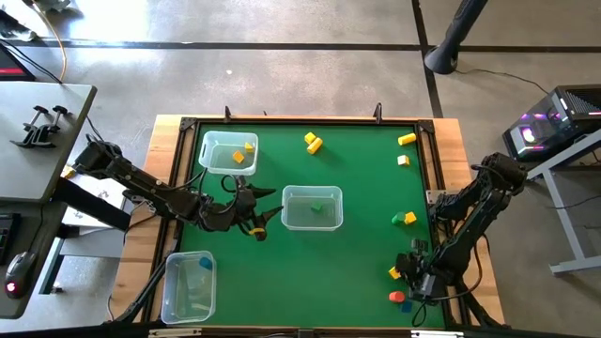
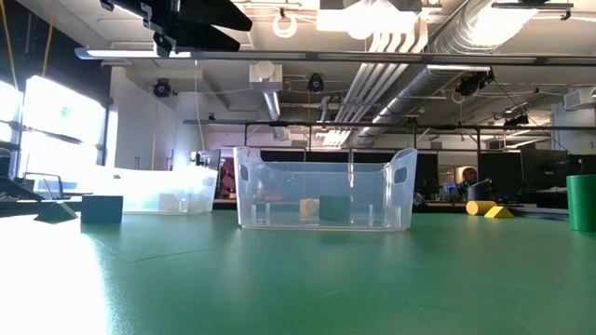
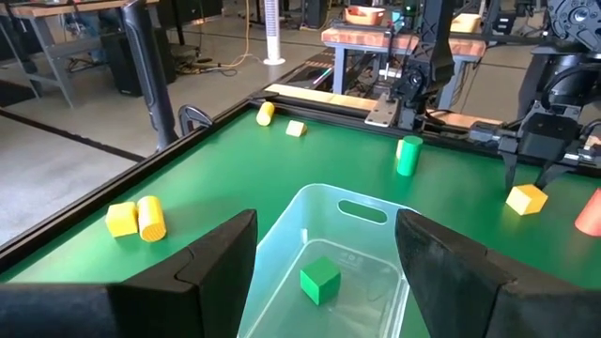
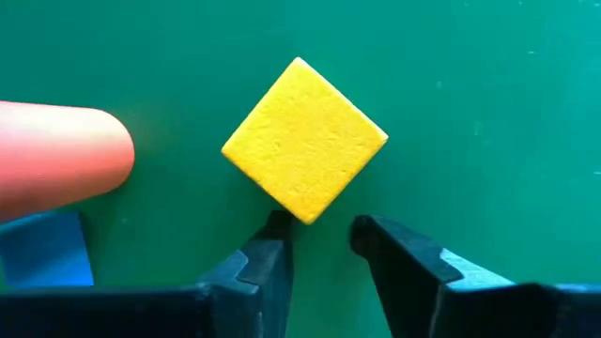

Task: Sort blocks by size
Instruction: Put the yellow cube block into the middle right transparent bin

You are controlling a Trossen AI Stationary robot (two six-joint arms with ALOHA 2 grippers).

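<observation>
My right gripper (image 1: 410, 267) is open and points down near the table's near right corner. Its fingertips (image 4: 319, 246) stand at one corner of a yellow cube (image 4: 305, 141) that lies flat on the green mat. I cannot tell whether one finger touches that corner. An orange block (image 4: 56, 160) and a blue block (image 4: 42, 249) lie beside the cube. My left gripper (image 1: 270, 208) is open and empty, just left of the middle clear bin (image 1: 336, 223). A green cube (image 3: 319, 280) rests on that bin's floor.
A far-left bin (image 1: 208, 150) holds yellow blocks, and a near-left bin (image 1: 178, 296) holds a blue block. Loose blocks lie on the mat: a yellow pair (image 1: 313, 142), a yellow one (image 1: 407, 139), a small cream one (image 1: 403, 161), and a green and a yellow one (image 1: 404, 218).
</observation>
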